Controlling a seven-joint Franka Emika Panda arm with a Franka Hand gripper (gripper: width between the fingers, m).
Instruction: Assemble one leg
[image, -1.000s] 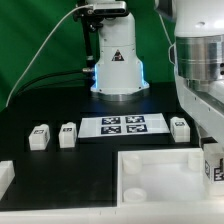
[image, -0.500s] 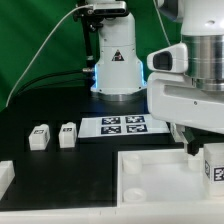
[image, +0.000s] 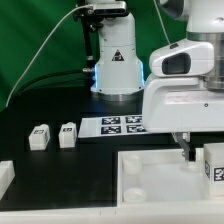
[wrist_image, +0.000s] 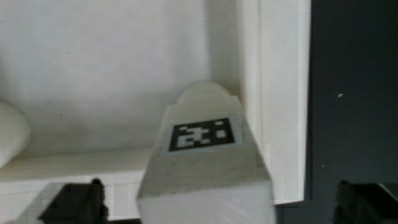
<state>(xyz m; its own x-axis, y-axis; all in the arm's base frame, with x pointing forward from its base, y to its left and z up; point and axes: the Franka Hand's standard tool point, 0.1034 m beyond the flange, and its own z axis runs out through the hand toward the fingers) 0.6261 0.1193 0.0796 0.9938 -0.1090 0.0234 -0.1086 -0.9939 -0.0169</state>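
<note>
Scene, exterior view. Black desk (image: 60, 165). Marker board (image: 122, 125) lay flat at frame centre, before the arm's base (image: 117, 60). Two legs stood side by side at middle left: first leg (image: 39, 137), second leg (image: 68, 134), apart but near. Large white tray (image: 150, 178) occupied the lower right. Arm head filled the right side; pincer (image: 188, 150) hung low over the tray's far edge, fingers dark, opening not discernible there.

Wrist view. Tagged leg (wrist_image: 205, 150) stood between the finger (wrist_image: 75, 200) tips, over the tray's inner wall. Fingers sat wide on either side; contact with the leg could not be told.
</note>
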